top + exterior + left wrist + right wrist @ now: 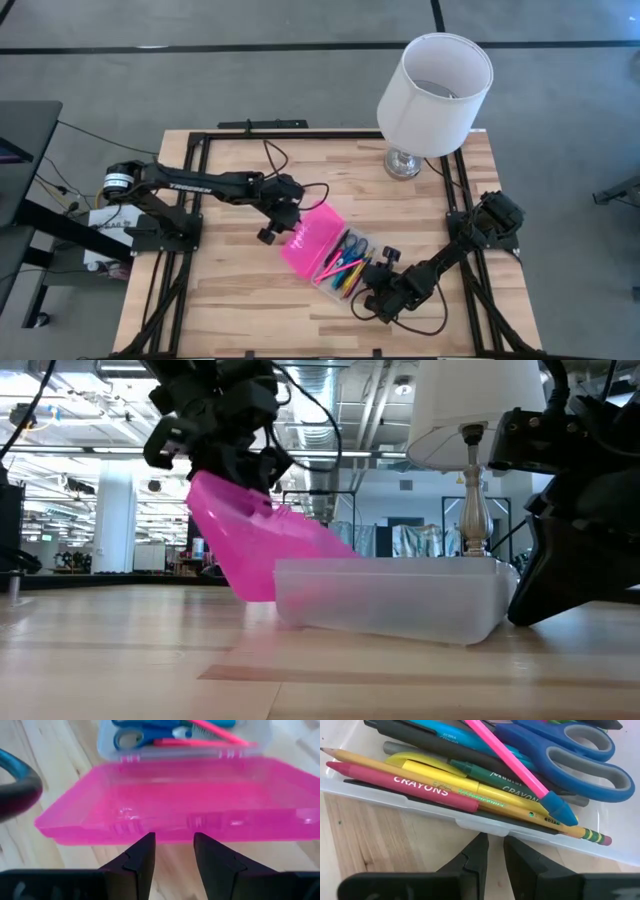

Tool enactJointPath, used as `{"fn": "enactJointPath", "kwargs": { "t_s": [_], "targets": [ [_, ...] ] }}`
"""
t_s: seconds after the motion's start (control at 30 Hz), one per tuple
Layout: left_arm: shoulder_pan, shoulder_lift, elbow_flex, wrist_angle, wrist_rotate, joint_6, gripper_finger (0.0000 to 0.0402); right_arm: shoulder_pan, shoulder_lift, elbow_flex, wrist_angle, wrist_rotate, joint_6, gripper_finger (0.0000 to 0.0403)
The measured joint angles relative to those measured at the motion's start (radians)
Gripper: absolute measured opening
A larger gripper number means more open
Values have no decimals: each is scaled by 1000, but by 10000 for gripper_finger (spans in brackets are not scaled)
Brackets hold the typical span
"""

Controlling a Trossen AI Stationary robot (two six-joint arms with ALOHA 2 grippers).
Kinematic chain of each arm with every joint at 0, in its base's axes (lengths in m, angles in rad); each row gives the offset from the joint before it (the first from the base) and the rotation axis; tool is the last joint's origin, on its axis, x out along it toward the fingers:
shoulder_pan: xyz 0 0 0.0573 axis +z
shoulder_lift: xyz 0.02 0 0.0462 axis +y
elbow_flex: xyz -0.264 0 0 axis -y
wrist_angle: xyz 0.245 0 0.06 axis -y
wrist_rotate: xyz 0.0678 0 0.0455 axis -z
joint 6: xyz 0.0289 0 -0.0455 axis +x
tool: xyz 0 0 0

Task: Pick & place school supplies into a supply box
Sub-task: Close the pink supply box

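The supply box [345, 265] lies open at the table's middle. Its clear base [390, 600] rests flat on the wood, and its pink lid [308, 240] is tilted up on the hinge. Inside the base lie the school supplies: blue scissors [570, 755], a pink pencil [512, 762], a red crayon [405, 785], a yellow pencil [445, 795] and several pens. My left gripper [174, 845] stands open at the lid's free edge. My right gripper [493, 845] stands at the base's outer long wall, with a narrow gap between its fingers. My left gripper meets the pink lid at the middle of its free long edge [172, 834], one fingertip [145, 845] on each side of that spot. It comes slanting down from the table's left. The lid leans up from its hinge [175, 756] with the free edge [215, 490] clear of the table. My right gripper has its fingertips [480, 845] right at the base's clear long wall [470, 823], slanting down from the near right. Whether they touch the wall, I cannot tell.
A white-shaded lamp [435, 90] stands at the table's far right, and its metal stem [470, 510] shows behind the box. Black frame rails [200, 190] run along the table's left and right sides. Bare wood [240, 310] lies near the front left.
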Motion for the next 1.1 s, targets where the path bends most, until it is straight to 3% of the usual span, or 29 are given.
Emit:
{"fn": "enactJointPath", "kwargs": {
  "t_s": [0.6,1.1],
  "targets": [
    [-139,1,78,122,15,11,132,-2,0,-1,-3,1,-29,63],
    [-159,84,74,245,30,-9,132,-6,1,-2,20,15,-78,63]
  ]
}}
